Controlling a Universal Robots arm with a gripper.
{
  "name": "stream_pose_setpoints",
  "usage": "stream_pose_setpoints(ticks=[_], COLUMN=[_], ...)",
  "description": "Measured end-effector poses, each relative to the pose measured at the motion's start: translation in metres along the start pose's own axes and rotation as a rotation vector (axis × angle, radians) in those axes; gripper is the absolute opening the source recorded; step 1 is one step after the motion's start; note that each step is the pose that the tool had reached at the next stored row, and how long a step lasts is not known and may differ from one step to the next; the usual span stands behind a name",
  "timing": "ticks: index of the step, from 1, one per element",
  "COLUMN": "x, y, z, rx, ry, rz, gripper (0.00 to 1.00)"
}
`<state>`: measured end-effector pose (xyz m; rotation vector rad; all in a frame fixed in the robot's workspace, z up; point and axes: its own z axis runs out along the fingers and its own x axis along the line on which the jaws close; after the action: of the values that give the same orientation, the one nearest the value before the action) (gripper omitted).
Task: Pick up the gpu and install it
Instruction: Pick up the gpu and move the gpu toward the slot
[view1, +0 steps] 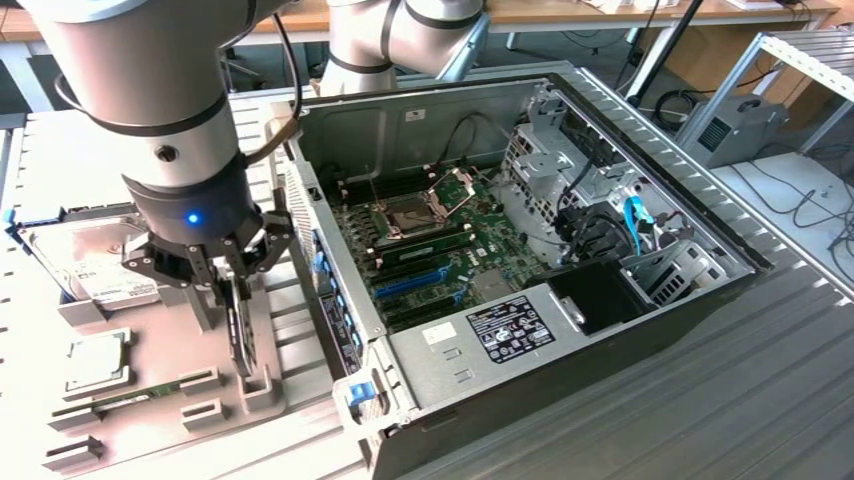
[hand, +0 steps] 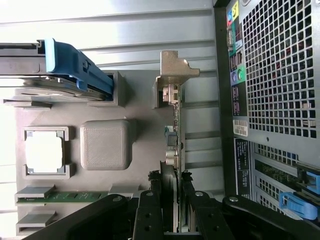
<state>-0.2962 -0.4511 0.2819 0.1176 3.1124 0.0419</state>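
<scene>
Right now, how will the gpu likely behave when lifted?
The gpu is a thin circuit card, so probably stiff and light. It stands on edge in the tray, so a sideways nudge might tip it. Bare components look fragile.

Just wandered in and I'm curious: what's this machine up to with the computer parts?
A robot arm has its end effector down over the gpu, a dark card standing on edge in a gray parts holder beside an open computer case. The card sits in the holder and is not yet in the case.
</scene>
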Motion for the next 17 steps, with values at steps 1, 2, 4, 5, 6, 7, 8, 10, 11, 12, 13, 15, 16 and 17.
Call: stream_pose_setpoints(ticks=[1, 2, 4, 5, 6, 7, 8, 10, 11, 12, 13, 15, 16, 17], x=[0.0000, 0.0000, 0.0000, 0.0000, -0.0001, -0.0001, -0.0001, -0.0001, -0.0001, -0.0001, -0.0001, -0.0002, -0.0002, -0.0002], y=[0.0000, 0.0000, 0.0000, 0.0001, 0.0001, 0.0001, 0.0001, 0.0001, 0.0001, 0.0001, 0.0002, 0.0002, 0.0002, 0.0002], z=[-0.0004, -0.0007, -0.0016, -0.0022, -0.0028, -0.0032, -0.0036, -0.0043, -0.0046, -0.0050, -0.0054, -0.0060, -0.0065, -0.0070], rx=[0.0000, 0.0000, -0.0001, -0.0001, -0.0001, 0.0000, 0.0000, -0.0001, 0.0000, 0.0000, -0.0001, -0.0001, 0.0000, 0.0000], ry=[-0.0001, 0.0000, -0.0001, 0.0000, -0.0001, 0.0000, 0.0000, 0.0000, -0.0001, 0.0000, -0.0001, -0.0001, 0.0000, 0.0000], rz=[0.000, 0.000, 0.000, 0.000, 0.000, 0.000, 0.000, 0.000, 0.000, 0.000, 0.000, 0.000, 0.000, 0.000], gripper=[0.26, 0.26, 0.26, 0.26, 0.26, 0.26, 0.26, 0.26, 0.26, 0.26, 0.26, 0.26, 0.26, 0.26])
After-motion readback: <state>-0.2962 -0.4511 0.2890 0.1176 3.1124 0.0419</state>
